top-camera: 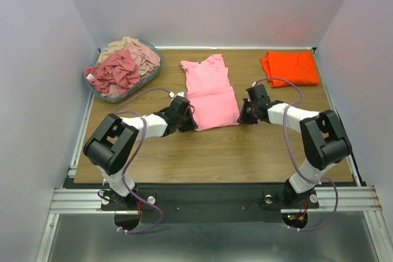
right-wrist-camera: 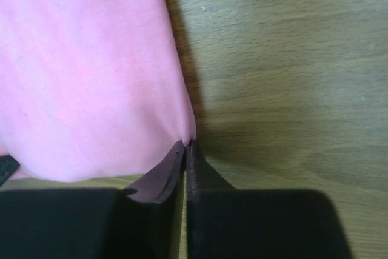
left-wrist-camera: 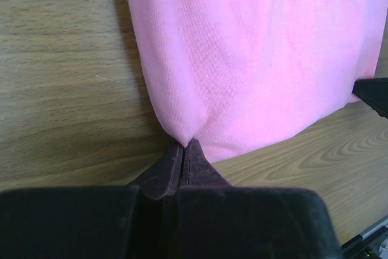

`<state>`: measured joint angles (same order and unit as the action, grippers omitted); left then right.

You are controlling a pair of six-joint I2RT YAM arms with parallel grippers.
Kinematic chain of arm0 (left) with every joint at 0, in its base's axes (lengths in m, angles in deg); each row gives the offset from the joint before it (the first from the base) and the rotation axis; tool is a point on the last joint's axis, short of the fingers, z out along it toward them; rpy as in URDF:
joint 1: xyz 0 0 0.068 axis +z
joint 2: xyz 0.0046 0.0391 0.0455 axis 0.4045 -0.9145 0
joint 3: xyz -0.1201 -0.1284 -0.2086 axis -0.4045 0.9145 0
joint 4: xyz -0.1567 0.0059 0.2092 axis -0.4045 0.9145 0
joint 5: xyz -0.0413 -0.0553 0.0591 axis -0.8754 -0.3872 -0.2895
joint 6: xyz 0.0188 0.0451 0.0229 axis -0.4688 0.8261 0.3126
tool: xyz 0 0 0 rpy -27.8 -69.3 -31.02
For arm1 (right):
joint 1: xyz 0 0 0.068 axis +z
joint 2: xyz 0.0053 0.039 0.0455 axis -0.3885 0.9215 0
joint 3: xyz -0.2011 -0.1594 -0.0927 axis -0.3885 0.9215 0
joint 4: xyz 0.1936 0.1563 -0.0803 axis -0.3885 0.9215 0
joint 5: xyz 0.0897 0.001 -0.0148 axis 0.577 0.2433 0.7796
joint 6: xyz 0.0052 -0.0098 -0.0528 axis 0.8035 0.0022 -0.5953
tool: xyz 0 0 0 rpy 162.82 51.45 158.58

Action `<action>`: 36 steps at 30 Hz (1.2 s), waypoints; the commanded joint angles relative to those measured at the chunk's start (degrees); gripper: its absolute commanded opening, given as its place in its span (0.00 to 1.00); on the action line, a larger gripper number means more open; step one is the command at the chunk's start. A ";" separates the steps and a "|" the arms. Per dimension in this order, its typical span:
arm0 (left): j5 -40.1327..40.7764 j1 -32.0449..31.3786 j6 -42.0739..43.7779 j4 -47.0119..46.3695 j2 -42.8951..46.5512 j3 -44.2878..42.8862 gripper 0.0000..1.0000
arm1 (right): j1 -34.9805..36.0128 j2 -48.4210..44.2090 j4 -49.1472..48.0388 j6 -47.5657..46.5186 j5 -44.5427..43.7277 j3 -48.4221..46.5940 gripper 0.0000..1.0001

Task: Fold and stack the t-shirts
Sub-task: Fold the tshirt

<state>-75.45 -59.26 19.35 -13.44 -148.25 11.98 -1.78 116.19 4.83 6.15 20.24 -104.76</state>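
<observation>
A light pink t-shirt (top-camera: 210,90) lies flat in the middle of the wooden table, collar at the far end. My left gripper (top-camera: 191,123) is shut on its near left hem corner; the left wrist view shows that pink t-shirt (left-wrist-camera: 254,59) pinched into a point at my left gripper (left-wrist-camera: 184,144). At the near right corner my right gripper (top-camera: 241,118) is shut on the hem, the pink t-shirt (right-wrist-camera: 85,71) puckering at my right gripper (right-wrist-camera: 187,144). A folded bright orange t-shirt (top-camera: 289,67) rests at the far right.
A grey-blue oval basket (top-camera: 103,93) at the far left holds crumpled dusty rose (top-camera: 115,72) and beige (top-camera: 136,50) shirts. Bare wooden table (top-camera: 215,151) runs between the pink shirt and the arm bases. White walls close in the sides and back.
</observation>
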 commanded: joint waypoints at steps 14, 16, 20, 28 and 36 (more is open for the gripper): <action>-0.41 -19.26 -10.15 4.44 23.33 12.44 0.00 | 0.28 -34.85 10.85 3.79 -1.56 14.61 0.00; -0.76 -21.56 -11.39 4.70 26.16 13.06 0.00 | 0.28 -39.36 13.59 3.88 -1.82 14.18 0.00; 0.55 -24.89 -13.24 5.05 31.61 12.19 0.00 | 0.28 -47.29 17.99 3.18 -0.42 10.93 0.00; 6.51 -24.90 -11.41 9.97 34.35 6.30 0.00 | 0.28 -45.10 18.53 0.72 -1.82 2.23 0.00; 13.21 -19.63 -8.86 18.33 33.91 -0.12 0.00 | 0.28 -32.44 18.00 -1.39 -5.78 -10.26 0.00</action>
<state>-65.05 -82.52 8.18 1.22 -115.75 14.84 -1.78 81.02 24.39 6.63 17.12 -108.89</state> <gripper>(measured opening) 0.033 0.016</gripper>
